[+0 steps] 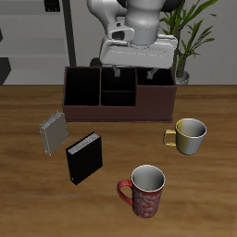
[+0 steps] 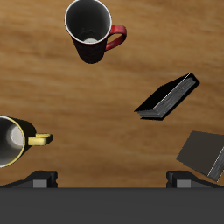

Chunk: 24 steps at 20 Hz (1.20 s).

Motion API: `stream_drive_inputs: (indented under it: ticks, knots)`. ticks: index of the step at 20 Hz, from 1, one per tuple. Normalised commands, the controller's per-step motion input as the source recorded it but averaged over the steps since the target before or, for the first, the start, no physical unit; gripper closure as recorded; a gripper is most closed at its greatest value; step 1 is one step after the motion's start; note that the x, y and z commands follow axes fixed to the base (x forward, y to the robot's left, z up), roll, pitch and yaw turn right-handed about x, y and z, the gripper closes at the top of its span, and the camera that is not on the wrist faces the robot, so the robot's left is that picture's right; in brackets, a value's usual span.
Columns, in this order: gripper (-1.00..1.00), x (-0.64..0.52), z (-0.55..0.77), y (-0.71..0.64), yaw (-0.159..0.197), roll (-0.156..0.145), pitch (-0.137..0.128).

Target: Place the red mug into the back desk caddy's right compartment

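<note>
One red mug [image 1: 146, 191] stands upright near the table's front edge, likely rigid, smooth and slippery, best pinched across its rim wall; the gripper [image 1: 136, 67] hangs empty over the back desk caddy [image 1: 118, 95], jaws parted

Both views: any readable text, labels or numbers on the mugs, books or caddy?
None readable.
Red floral-patterned mug: speckled pattern only, no lettering.
Plain yellowish-gold mug: blank.
Black book and grey book: covers blank.
Dark reddish-brown desk caddy: no label.
</note>
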Motion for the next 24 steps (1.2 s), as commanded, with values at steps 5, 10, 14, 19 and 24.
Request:
stream_drive_inputs:
  ticks: [5, 10, 14, 19, 24]
  knots:
    - [-1.00, 0.36, 0.00, 0.29, -0.003, 0.002, 0.013]
    - [-1.00, 0.24, 0.11, 0.30, -0.022, 0.000, 0.001]
    - [-1.00, 0.25, 0.16, 0.55, 0.011, 0.029, -0.029]
    - [-1.00, 0.29, 0.11, 0.38, 0.013, -0.005, -0.016]
    - [-1.00, 0.36, 0.13, 0.28, 0.010, -0.005, -0.046]
